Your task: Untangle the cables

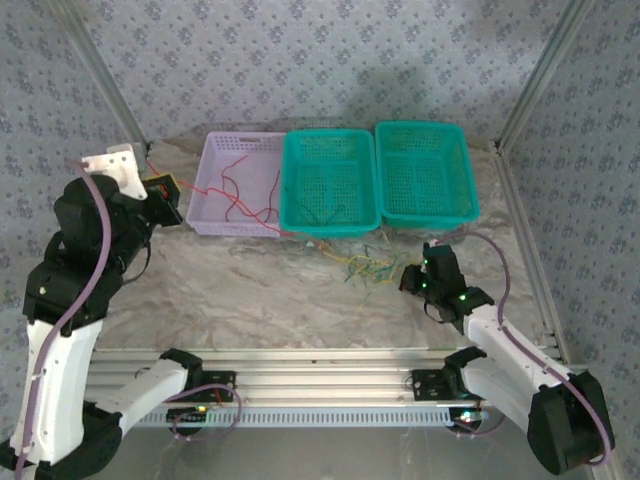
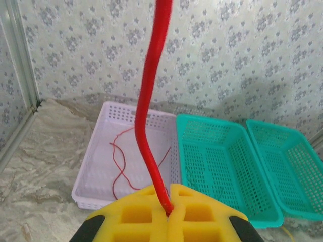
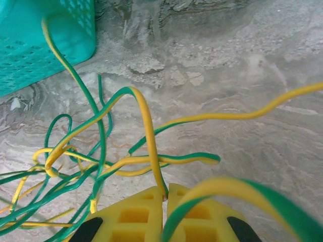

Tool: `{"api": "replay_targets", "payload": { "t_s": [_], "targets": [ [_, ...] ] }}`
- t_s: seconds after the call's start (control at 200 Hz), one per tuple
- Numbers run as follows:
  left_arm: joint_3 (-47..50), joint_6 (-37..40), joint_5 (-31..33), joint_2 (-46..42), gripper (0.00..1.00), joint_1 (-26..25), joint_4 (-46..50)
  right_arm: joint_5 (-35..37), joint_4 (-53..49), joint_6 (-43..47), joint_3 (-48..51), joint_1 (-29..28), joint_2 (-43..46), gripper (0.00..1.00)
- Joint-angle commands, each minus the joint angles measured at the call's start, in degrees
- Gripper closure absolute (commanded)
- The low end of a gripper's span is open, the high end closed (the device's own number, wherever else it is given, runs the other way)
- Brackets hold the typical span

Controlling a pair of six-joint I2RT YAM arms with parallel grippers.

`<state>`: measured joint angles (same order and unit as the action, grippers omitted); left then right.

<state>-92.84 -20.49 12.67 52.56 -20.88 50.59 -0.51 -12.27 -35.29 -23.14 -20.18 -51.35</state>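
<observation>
- My right gripper [image 3: 165, 194] is pressed together on one yellow-green wire [image 3: 149, 131]. The wire rises from between the pads, arches over and drops away to the left.
- Just beyond those pads and to their left, the yellow-green tangle [image 3: 86, 161] lies loose on the table [image 3: 242, 75].
- From above, my right gripper [image 1: 410, 278] sits at the right edge of that tangle [image 1: 365, 265], low over the table.
- My left gripper [image 2: 169, 196] is pinched shut on a red cable [image 2: 146, 101], which runs up and away from the pads. That hand [image 1: 168, 192] is raised at the left, well apart from the tangle.
- Farther out, the lilac basket [image 1: 215, 140] holds loose loops of red wire [image 1: 235, 195]. A red strand trails from its front edge toward the tangle.
- I judge the knot lies to my right hand's left, its spread running left to right along the front of the middle teal basket [image 1: 330, 135]. The right arm is much the nearer, so drawing its wire rightward, away from the pile, looks the natural pull.
- Farthest right stands the second teal basket [image 1: 420, 127].
</observation>
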Motion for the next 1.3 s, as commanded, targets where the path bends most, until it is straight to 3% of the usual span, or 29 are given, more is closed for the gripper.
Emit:
{"api": "replay_targets", "payload": {
  "t_s": [0.0,0.18,0.3,0.58,0.745,0.964,1.294],
  "targets": [
    [-2.7,1.4,2.5,-0.8,1.0,0.3,-2.9,3.1,-3.2,-2.1,0.5,1.1,0.4,1.0],
    [-2.6,2.1,-3.3,1.8,1.0,0.3,-0.6,3.0,-2.9,-1.9,-1.0,1.6,0.5,1.0],
    [-1.5,1.7,-9.4,5.7,1.0,0.3,2.7,-2.8,1.0,-1.2,-2.4,1.5,0.6,1.0],
    [9.4,-0.5,-9.9,4.1,1.0,0.3,-2.0,-14.3,11.0,0.8,-4.1,-3.0,-1.8,1.0],
    [11.6,-1.1,-10.2,4.2,1.0,0.3,-3.4,-14.1,13.2,1.4,-4.3,-5.7,-2.2,1.0],
    [10.3,1.1,-3.8,2.7,1.0,0.3,-3.5,-8.9,9.7,2.5,-4.5,-5.6,-2.1,1.0],
    [4.5,5.8,11.1,2.7,1.0,0.2,-3.5,-8.9,10.8,2.4,-4.4,-5.8,-4.1,1.0]
  ]
}}
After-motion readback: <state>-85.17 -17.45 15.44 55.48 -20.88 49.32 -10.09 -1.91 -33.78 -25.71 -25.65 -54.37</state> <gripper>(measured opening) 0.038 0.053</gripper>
